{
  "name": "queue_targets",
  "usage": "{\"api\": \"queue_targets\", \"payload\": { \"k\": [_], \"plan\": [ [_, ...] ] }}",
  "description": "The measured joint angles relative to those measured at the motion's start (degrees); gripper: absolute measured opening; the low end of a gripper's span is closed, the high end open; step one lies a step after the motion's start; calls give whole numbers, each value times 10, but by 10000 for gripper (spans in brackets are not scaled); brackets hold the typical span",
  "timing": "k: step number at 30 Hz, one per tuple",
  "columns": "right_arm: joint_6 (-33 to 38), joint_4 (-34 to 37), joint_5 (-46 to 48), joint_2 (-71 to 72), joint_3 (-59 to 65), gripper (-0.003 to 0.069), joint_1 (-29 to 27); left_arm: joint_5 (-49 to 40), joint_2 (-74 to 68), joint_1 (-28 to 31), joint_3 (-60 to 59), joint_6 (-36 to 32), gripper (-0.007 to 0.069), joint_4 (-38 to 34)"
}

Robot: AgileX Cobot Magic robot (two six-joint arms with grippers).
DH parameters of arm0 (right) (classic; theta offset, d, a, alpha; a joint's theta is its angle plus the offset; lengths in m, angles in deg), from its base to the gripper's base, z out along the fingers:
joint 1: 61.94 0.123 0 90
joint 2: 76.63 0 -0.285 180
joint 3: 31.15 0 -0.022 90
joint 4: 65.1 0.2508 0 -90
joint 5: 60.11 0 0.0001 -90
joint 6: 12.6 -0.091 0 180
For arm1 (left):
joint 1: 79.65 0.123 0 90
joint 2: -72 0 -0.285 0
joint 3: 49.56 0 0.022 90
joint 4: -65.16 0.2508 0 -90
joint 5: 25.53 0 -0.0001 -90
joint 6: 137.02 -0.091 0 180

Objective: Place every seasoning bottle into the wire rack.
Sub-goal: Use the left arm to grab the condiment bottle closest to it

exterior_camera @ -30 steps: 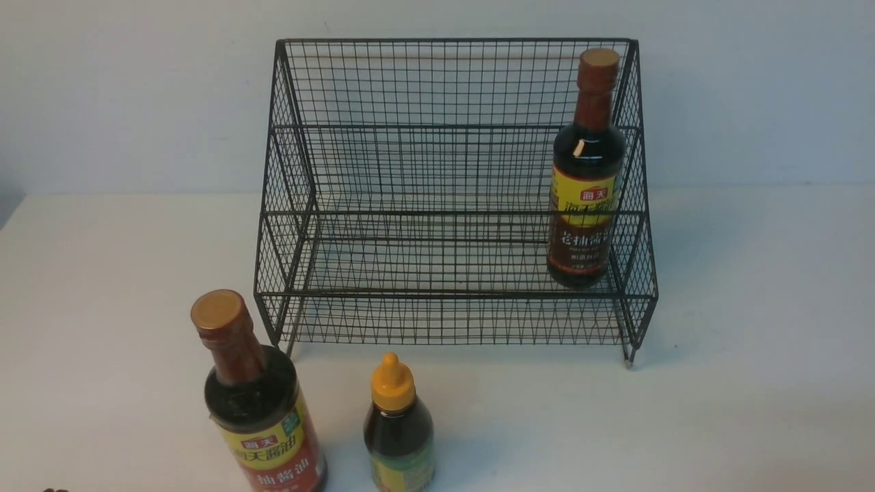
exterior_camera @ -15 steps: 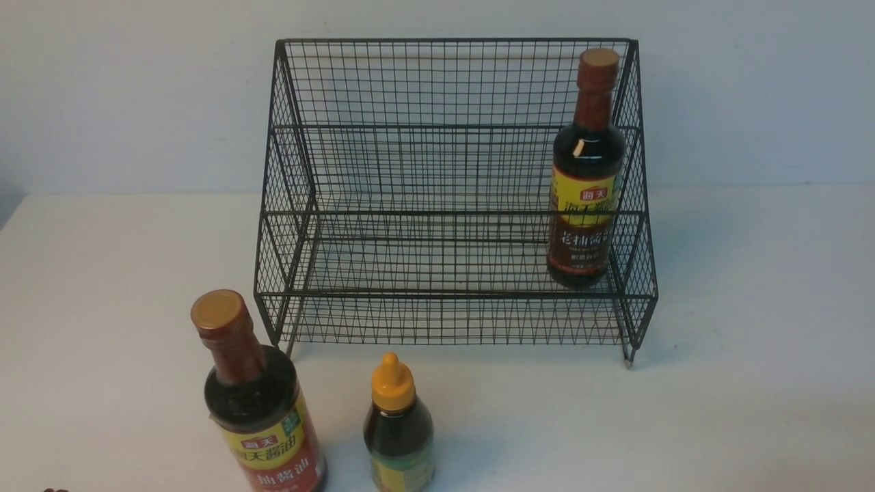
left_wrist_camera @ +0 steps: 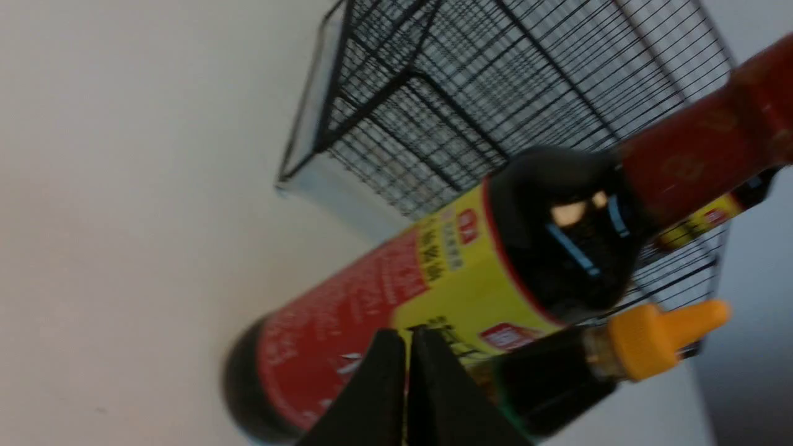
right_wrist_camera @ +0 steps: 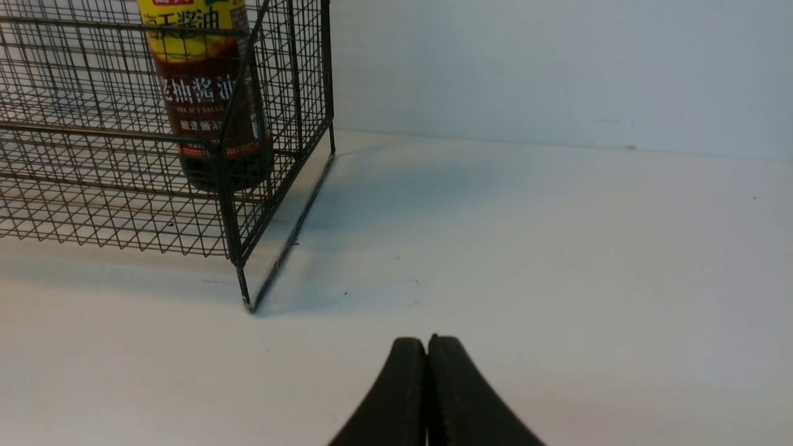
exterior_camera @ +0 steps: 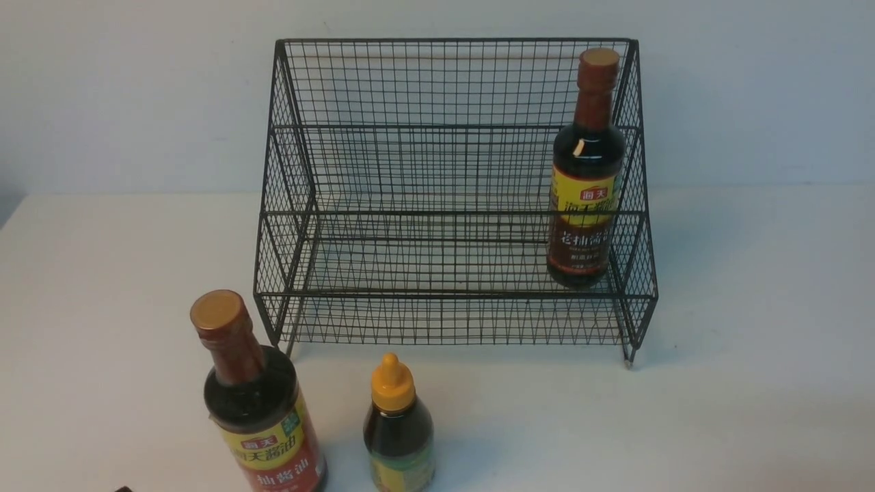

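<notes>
L gripper (left_wrist_camera: 406,337): jaws pressed tight together, nothing between them. In the L wrist view the tips sit in front of the lower label of the near tall soy btl (exterior_camera: 256,403); can't tell if they touch. R gripper (right_wrist_camera: 426,344): jaws also clenched, empty, over bare white table (exterior_camera: 752,342), well apart from the rack's R front leg.

Nearest on the table, L of centre: the near tall soy btl, upright, gold cap, red neck. Yellow band w/ red 海天 logo, then 海天酱油; red part below reads 抽酱油, cut off by the frame edge. Just to its R, not touching: short dark btl (exterior_camera: 398,430) w/ yellow nozzle cap and green-yellow label, writing too blurred to read. Both stand outside the rack, in front of it.

Behind them: black wire rack (exterior_camera: 444,171), two steps, tall back. At its R end, on the lower step, stands the 2nd tall soy btl (exterior_camera: 586,184), upright: 海天 logo, white 老抽酱 on dark brown, and a small line that looks like SOY SAUCE. Rest of the rack holds nothing.

Furthest: pale wall (exterior_camera: 137,102).
</notes>
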Motion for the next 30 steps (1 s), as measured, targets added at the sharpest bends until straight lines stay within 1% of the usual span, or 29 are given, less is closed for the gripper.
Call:
{"api": "queue_targets", "payload": {
  "k": [3,5,7,10,11,12,13,16,17,19,20,21,23,27,28,29,30],
  "plan": [
    [0,0,0,0,0,-15,0,24,0,0,0,-5,-4,-47],
    [0,0,0,0,0,-15,0,52,0,0,-1,-23,-4,-66],
    [0,0,0,0,0,-15,0,55,0,0,11,-74,-4,-66],
    [0,0,0,0,0,-15,0,26,0,0,72,-182,-4,-52],
    [0,0,0,0,0,-15,0,20,0,0,84,-208,-4,-49],
    [0,0,0,0,0,-15,0,1,-8,0,137,-264,-4,-39],
    [0,0,0,0,0,-15,0,-14,-22,0,170,-297,-4,-34],
    [0,0,0,0,0,-15,0,-59,-90,0,248,-377,-4,-25],
    [0,0,0,0,0,-15,0,-70,-101,0,257,-386,-4,-23],
    [0,0,0,0,0,-15,0,-114,-170,0,301,-433,14,-7],
    [0,0,0,0,0,-15,0,-117,-170,0,304,-439,17,-6],
    [0,0,0,0,0,-15,0,-138,-211,0,318,-456,52,2],
    [0,0,0,0,0,-15,0,-149,-261,0,332,-466,114,3],
    [0,0,0,0,0,-15,0,-149,-337,0,353,-489,318,-11],
    [0,0,0,0,0,-15,0,-149,-343,0,355,-492,341,-14],
    [0,0,0,0,0,-15,0,-148,-361,0,359,-507,420,-25],
    [0,0,0,0,0,-15,0,-147,-372,0,361,-517,475,-32]
  ]
}}
